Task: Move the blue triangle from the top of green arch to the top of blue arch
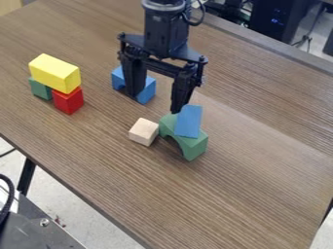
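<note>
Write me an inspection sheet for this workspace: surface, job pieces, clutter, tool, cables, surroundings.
Surface: brown table, wood-grained.
Job pieces: blue triangle on green arch; blue arch partly hidden.
Clutter: pale block near green arch; yellow block atop red block and green block.
Tool: open, fingers apart.
Cables: black cable, lower left.
Surroundings: pale floor; dark equipment, upper right.

Blue triangle [189,122] rests on green arch [195,146]; cube [143,132] beside it. Claw [155,103] hangs open over desk [260,180], blue arch [148,91] behind. Yellow block [55,73] bridges red block [68,101] and green block [40,89].
</note>
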Available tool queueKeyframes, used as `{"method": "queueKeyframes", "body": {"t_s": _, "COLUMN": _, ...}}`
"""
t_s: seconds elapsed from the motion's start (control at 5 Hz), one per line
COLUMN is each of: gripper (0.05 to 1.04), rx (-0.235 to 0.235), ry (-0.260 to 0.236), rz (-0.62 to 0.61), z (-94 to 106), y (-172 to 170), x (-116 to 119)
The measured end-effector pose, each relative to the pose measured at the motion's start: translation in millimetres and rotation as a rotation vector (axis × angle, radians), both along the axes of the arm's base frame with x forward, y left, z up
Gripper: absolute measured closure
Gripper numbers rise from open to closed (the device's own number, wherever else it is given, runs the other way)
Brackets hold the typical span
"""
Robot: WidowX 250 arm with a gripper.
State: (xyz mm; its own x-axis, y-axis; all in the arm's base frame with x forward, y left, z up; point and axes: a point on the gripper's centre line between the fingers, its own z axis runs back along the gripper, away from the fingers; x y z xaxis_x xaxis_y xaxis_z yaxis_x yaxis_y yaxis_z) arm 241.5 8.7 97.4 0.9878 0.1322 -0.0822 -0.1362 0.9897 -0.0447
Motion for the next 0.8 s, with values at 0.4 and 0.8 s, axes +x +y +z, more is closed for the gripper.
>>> {"method": "queueKeyframes", "body": {"t_s": 0.4, "gripper": 0.084, "rx": -0.006, "ry": 0.035, "rz": 0.008, "z": -0.9, "y": -5, "x": 6}}
{"method": "queueKeyframes", "body": {"t_s": 0.8, "gripper": 0.084, "rx": -0.059, "ry": 0.091, "rz": 0.09, "z": -6.9, "y": -21, "x": 37}}
